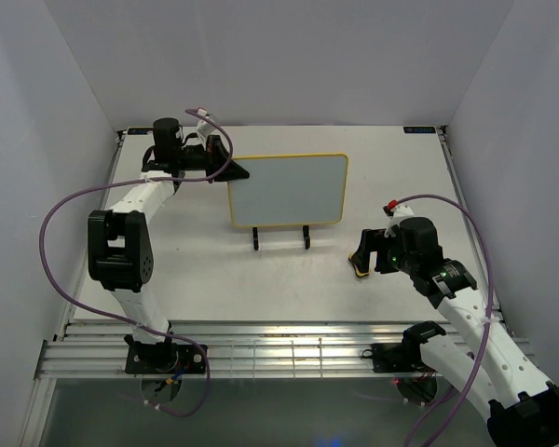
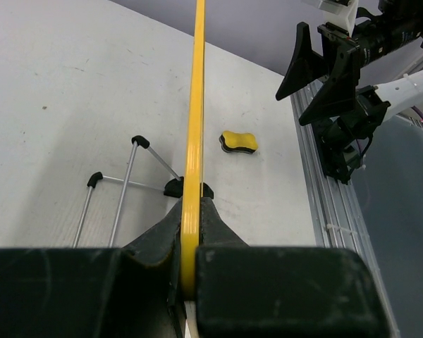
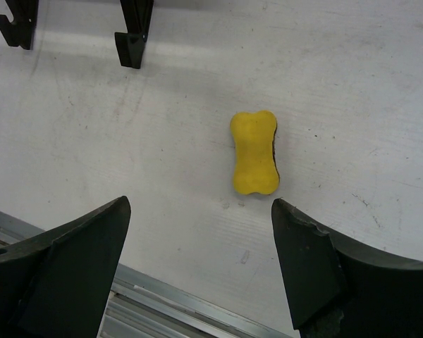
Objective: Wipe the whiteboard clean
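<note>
Whiteboard (image 1: pixel 289 191) stood on edge near the middle of the table (image 1: pixel 214 279), toward the far side, over the black wire stand (image 1: pixel 279 237). Whether its weight sat fully in the stand could not be told. No scribbles could be made out on its face from the top view.

Left gripper (image 2: pixel 190 218) was pressed together on the board's thin yellow rim at the left edge, pinching only that narrow strip.

Yellow eraser (image 3: pixel 254 151) lay flat on the table, in front of the board and to its right, apart from the stand's feet.

Right gripper (image 3: pixel 201 208) hung above the eraser with jaws spread wide, holding nothing. The eraser sat off-centre, nearer one finger, and a little ahead of the fingertips.

Risks, as judged:
- An off-centre descent could land one finger on the eraser, or shove it aside as the jaws closed, instead of taking it across the waist
- A one-edge hold on a thin rim gave little resistance to twisting, so wiping pressure on the far right side could pivot the board in the grip or slip it out
- The light stand could skid or tip under a push
- The eraser taken with its dark pad facing away from the board would wipe nothing
</note>
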Controlling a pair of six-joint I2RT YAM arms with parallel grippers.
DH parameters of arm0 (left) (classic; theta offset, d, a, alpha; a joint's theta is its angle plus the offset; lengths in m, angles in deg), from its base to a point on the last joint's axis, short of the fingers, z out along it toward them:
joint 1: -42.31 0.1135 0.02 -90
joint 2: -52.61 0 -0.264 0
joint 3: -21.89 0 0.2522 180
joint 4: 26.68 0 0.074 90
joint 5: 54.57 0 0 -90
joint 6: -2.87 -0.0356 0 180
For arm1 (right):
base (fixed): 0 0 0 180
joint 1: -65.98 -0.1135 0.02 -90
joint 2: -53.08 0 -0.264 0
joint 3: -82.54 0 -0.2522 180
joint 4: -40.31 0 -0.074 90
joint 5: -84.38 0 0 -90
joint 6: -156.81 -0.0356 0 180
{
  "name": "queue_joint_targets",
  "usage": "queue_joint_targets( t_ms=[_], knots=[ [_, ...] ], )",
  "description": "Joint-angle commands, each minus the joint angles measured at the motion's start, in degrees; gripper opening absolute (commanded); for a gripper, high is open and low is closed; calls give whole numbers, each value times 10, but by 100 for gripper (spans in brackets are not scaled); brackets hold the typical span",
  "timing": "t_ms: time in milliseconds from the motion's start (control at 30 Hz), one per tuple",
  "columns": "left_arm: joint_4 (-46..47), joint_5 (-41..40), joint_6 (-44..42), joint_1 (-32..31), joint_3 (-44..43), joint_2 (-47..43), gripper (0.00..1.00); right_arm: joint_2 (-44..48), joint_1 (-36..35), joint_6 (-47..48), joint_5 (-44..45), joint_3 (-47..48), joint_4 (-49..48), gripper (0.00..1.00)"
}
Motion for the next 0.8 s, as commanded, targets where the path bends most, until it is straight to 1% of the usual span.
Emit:
queue_joint_targets(
  t_ms=[0, 200, 533, 767],
  knots=[
    [23, 210, 9, -2, -8, -4, 0, 8, -3, 7, -4, -4, -8, 87],
    [35, 200, 25, 8, -1, 14, 0, 8, -3, 8, -5, -4, -8, 87],
    [106, 200, 89, 32, 12, 61, 0, 14, -3, 10, -7, -4, -9, 87],
    [131, 210, 101, 33, 31, 61, 0, 8, -3, 14, -11, -5, -11, 87]
  ],
)
